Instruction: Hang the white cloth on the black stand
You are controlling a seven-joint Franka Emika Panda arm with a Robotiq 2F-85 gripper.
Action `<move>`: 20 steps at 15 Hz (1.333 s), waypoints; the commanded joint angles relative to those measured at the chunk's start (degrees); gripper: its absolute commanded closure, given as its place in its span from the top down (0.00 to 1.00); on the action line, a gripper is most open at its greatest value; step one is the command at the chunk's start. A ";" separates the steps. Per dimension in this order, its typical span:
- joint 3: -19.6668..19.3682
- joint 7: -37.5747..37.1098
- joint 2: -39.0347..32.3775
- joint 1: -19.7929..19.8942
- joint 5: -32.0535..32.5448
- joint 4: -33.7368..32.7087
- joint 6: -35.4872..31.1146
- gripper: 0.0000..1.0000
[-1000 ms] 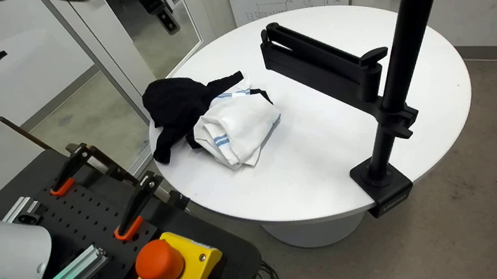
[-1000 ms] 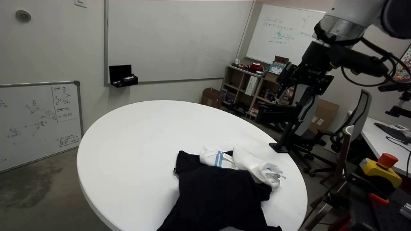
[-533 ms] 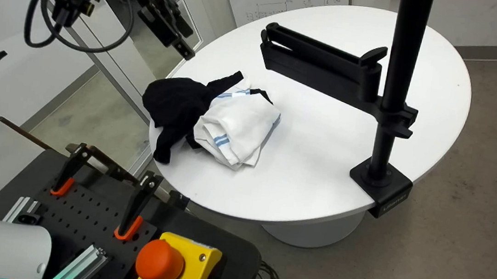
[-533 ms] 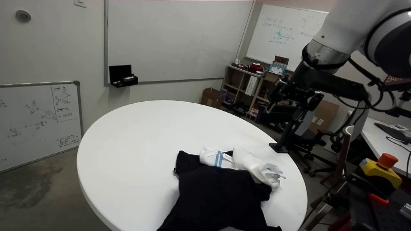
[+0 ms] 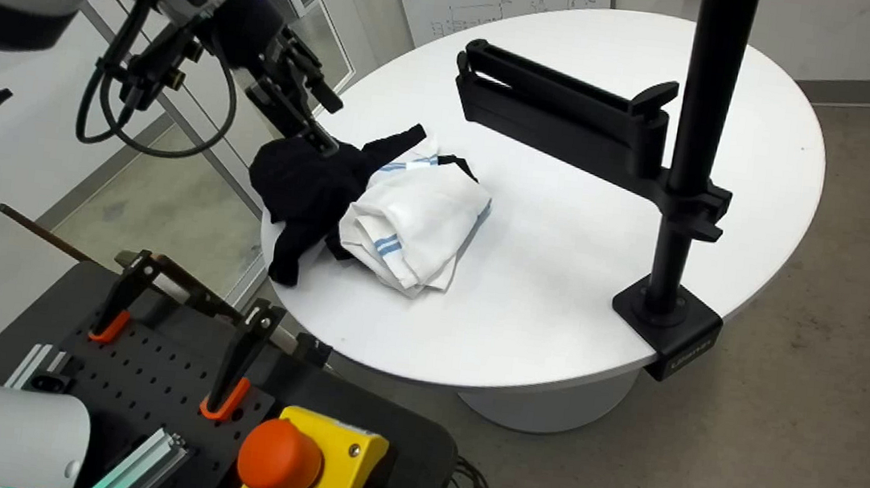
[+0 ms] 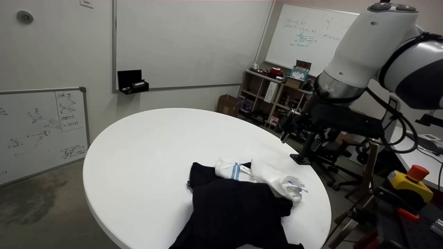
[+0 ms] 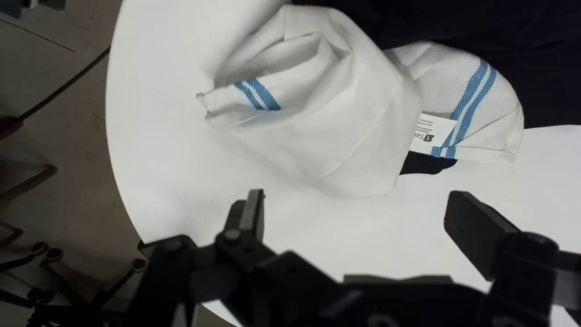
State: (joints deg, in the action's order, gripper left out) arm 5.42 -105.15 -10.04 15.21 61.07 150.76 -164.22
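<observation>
The white cloth [image 5: 422, 214] with blue stripes lies crumpled on the table, partly on a black garment [image 5: 308, 178]. The cloth also shows in an exterior view [image 6: 271, 174] and in the wrist view [image 7: 327, 122], where a white label is visible. The black stand [image 5: 698, 126] is clamped at the table's edge, with a folded arm reaching sideways. Its base shows in an exterior view [image 6: 299, 159], its upper part mostly behind my arm. My gripper [image 5: 328, 121] is open and empty, above the table near the black garment. In the wrist view the fingers [image 7: 356, 198] are wide apart, short of the cloth.
The round white table [image 5: 541, 312] carries the cloths and stand. A dark cart [image 5: 414, 444] with a yellow and orange stop button [image 5: 315, 458] and orange-black clamps [image 5: 236, 369] stands beside it. A chair [image 6: 360, 138] and shelves [image 6: 263, 97] stand behind.
My arm has come in over the table's edge and lowered, bringing the open gripper closer to the cloths. The white cloth, black garment and stand have not moved.
</observation>
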 commanded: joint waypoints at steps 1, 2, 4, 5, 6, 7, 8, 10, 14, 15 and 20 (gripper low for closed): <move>-1.86 -10.05 -8.11 -2.34 8.20 -5.44 0.25 1.00; -2.24 -12.45 -10.22 -2.88 10.14 -6.81 0.27 1.00; -2.74 -15.74 -13.97 -3.58 12.72 -9.21 0.33 1.00; -2.95 -17.01 -15.76 -3.91 13.56 -10.33 0.43 1.00; -3.14 -18.07 -17.64 -4.24 14.23 -11.42 0.56 1.00; -3.28 -18.85 -19.22 -4.52 14.75 -12.36 0.61 1.00; -3.47 -19.75 -20.82 -4.85 15.43 -13.41 0.59 1.00; -3.80 -20.93 -23.55 -5.39 16.40 -15.06 0.56 1.00; -4.51 -22.38 -28.08 -6.63 18.64 -18.02 0.66 1.00; -4.65 -22.62 -29.04 -6.91 19.19 -18.68 0.69 1.00; -4.87 -22.15 -32.33 -7.80 20.24 -21.53 0.62 0.60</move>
State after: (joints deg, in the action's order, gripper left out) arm 1.16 -125.21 -40.16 8.81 79.37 131.84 -164.00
